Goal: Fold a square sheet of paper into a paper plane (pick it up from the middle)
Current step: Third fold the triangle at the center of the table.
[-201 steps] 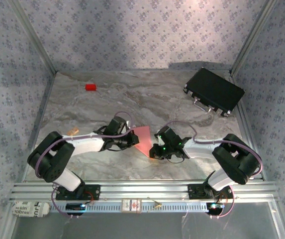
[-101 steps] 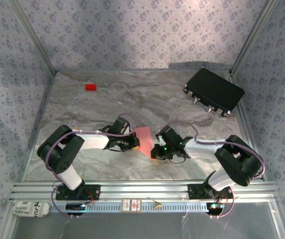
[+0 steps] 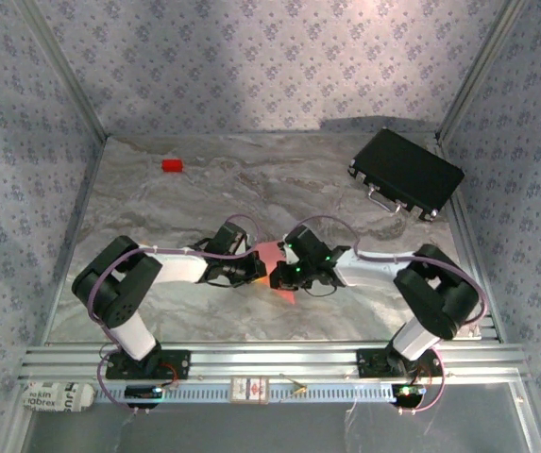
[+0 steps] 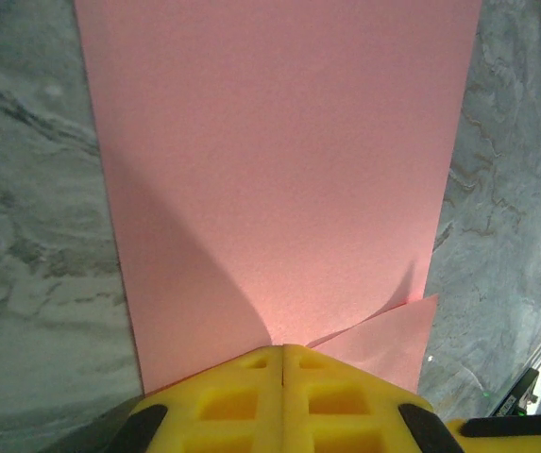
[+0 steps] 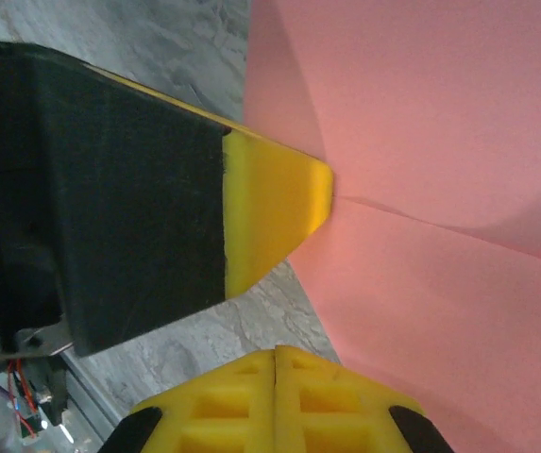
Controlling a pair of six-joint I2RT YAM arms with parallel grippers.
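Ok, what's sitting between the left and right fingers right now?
The thin salmon-pink paper sheet lies between them in the top view. Both wrist views show it reaching the yellow left fingers and right fingers.

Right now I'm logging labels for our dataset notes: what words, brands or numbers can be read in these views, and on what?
"skin" above "abrex", partly cut off: white packet at the left end of the aluminium rail.
Small red-and-white label on that rail: too small to read.
Salmon-pink paper sheet, black rectangular case, small red block: no markings seen.
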